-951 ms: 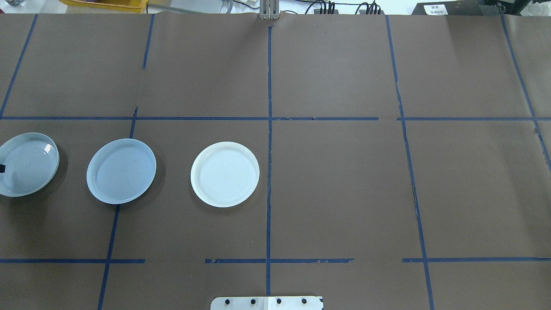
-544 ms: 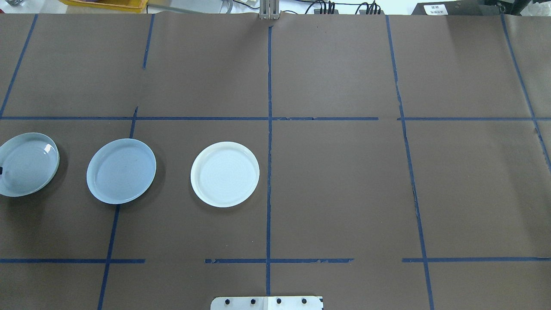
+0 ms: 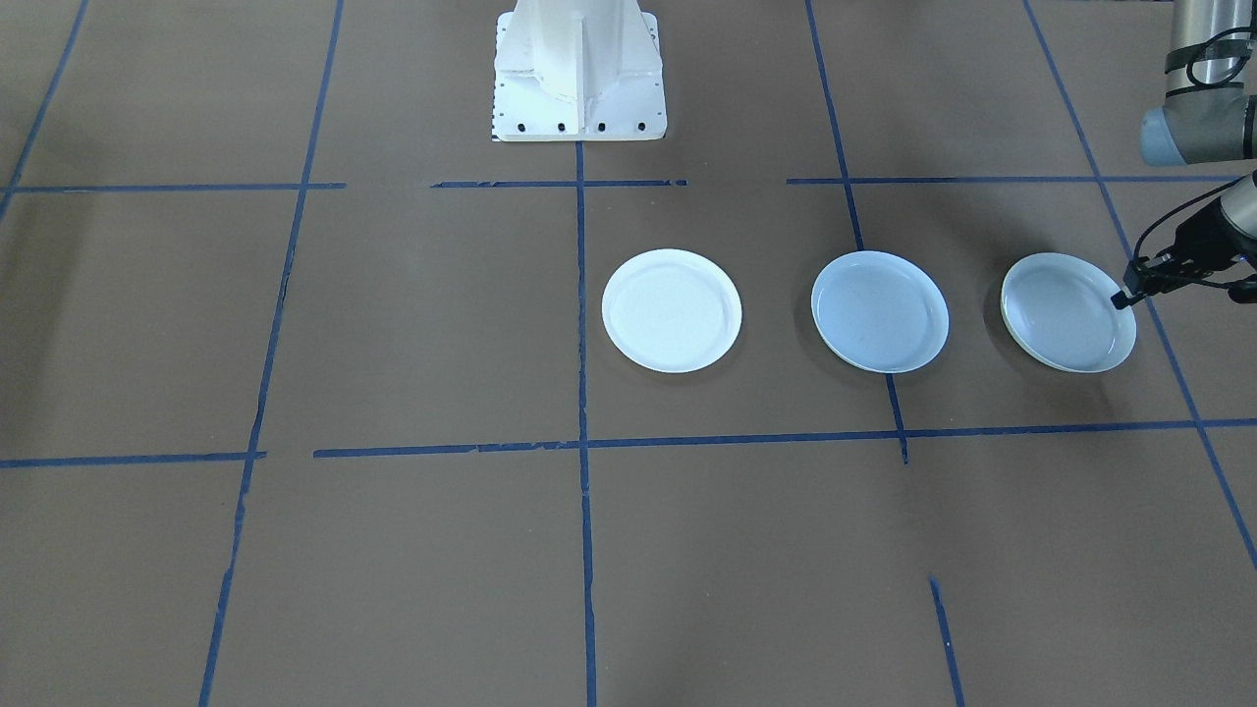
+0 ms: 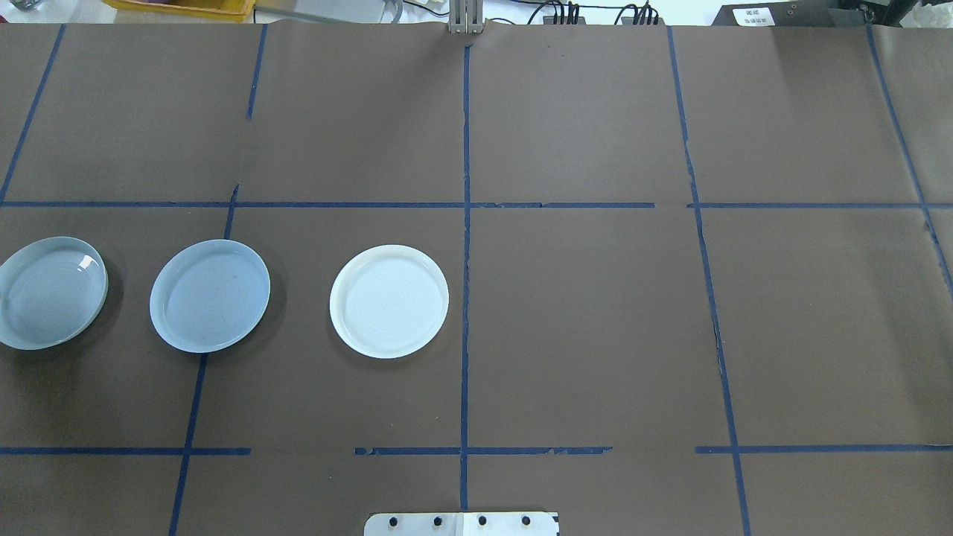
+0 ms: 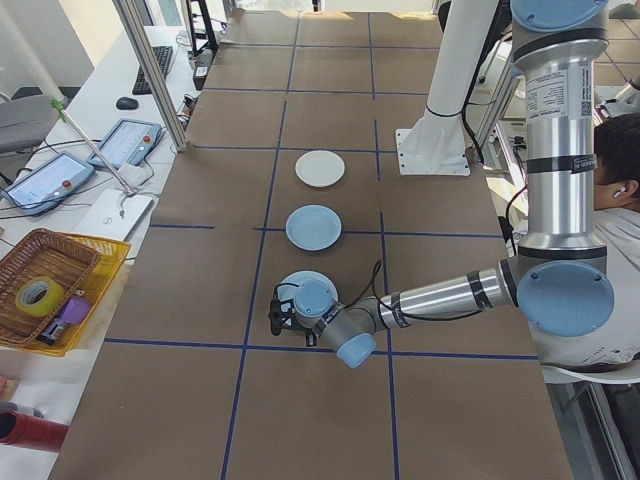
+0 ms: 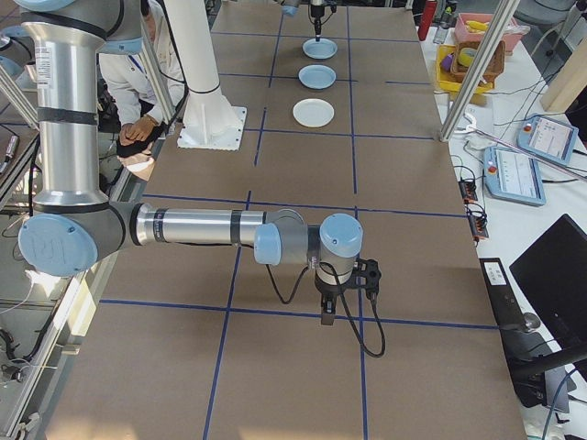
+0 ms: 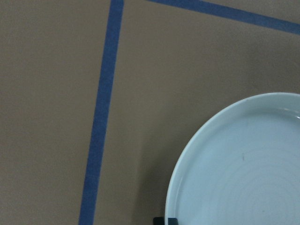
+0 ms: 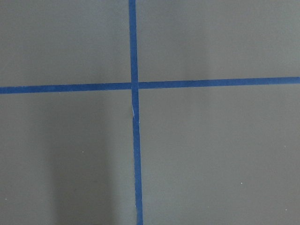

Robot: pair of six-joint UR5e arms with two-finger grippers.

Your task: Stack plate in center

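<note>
Three plates are sitting in a row on the brown paper covering the bench (image 4: pixel 581 313), each well apart from the next. The pale blue-grey plate (image 4: pixel 210 295) is lying flat in the middle of the row, resting partly over a blue tape line (image 4: pixel 192 417). On one side of it the white plate (image 4: pixel 389 301) is lying near the bench's central tape line, and on the other side the plate with the cream edge (image 3: pixel 1068 311) is sitting at the end of the row.

The left hand (image 3: pixel 1129 292) is reaching low over the bench and is standing right at the outer rim of the cream-edged plate. A dark fingertip (image 7: pixel 165 220) is showing at that rim in the left wrist view, but whether the fingers are pinching the rim or are merely beside it cannot be told.

The right hand (image 6: pixel 326 312) is hanging far from the plates, pointing down over a crossing of tape lines, and is showing only in the right side view, so whether it is apart or together cannot be told.

A person (image 6: pixel 138 64) is sitting beside the robot's white pedestal (image 3: pixel 579 69).
</note>
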